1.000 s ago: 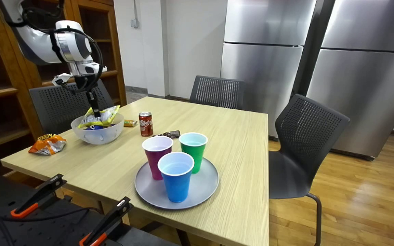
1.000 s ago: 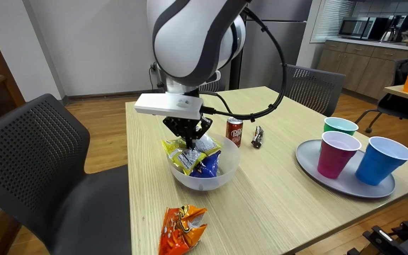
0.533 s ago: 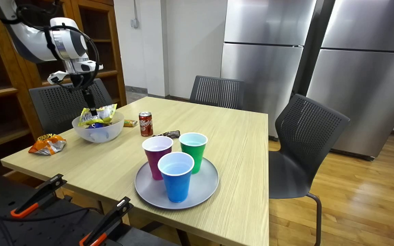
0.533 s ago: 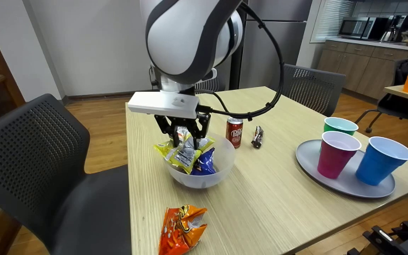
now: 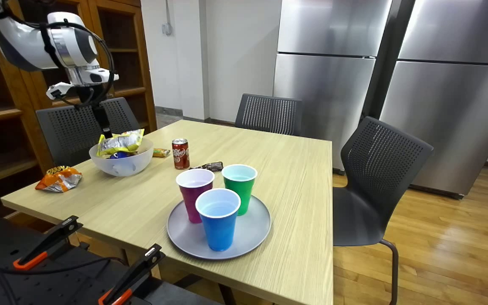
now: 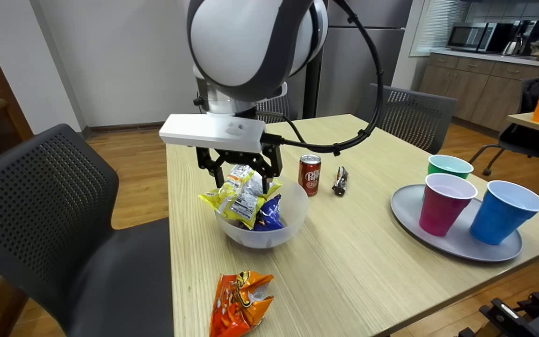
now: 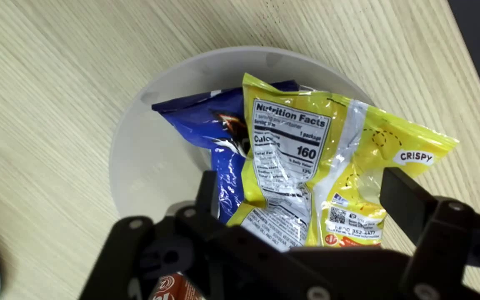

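My gripper [image 7: 302, 183] stands wide open over the bowl. Between and below its fingers [image 7: 406, 200] lies a crinkled yellow chip bag [image 7: 286, 141], with a nutrition label on its upper face. The bag rests on top of the bowl's contents and leans past the rim, as both exterior views show. Beneath and beside it is a blue bag [image 6: 270, 216], partly covered. Both sit in the translucent white bowl [image 6: 293, 224]. In an exterior view the gripper [image 6: 243, 186] has one finger on each side of the yellow bag; whether either touches it I cannot tell.
An orange snack bag [image 6: 240, 304] lies near the bowl. A red soda can [image 5: 180, 154], a dark wrapped bar [image 5: 211, 166] and a small golden packet [image 5: 161, 152] are on the table. A grey plate [image 5: 256, 228] bears a purple, a blue and a green cup. Chairs surround the table.
The fingers have spread apart from their closed grip on the yellow bag, letting it go in the bowl. The arm has risen slightly and shifted left in both exterior views.
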{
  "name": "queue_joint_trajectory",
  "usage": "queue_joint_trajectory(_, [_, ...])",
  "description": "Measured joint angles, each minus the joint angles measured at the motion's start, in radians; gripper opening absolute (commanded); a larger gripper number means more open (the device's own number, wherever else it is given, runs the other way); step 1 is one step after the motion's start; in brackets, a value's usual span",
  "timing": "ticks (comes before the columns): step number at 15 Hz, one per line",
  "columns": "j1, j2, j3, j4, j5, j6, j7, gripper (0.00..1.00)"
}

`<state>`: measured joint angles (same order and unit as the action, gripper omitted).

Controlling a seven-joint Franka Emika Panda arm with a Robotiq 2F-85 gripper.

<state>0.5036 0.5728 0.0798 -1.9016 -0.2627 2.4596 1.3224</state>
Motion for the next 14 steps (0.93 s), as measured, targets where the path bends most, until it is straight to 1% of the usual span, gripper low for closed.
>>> queue_joint_trajectory(9, [0.010,-0.089,0.016,-0.157,-0.002,0.077,0.000,1.00])
queue_joint_trajectory(14, [0.035,-0.120,0.032,-0.224,-0.007,0.116,-0.001,1.00])
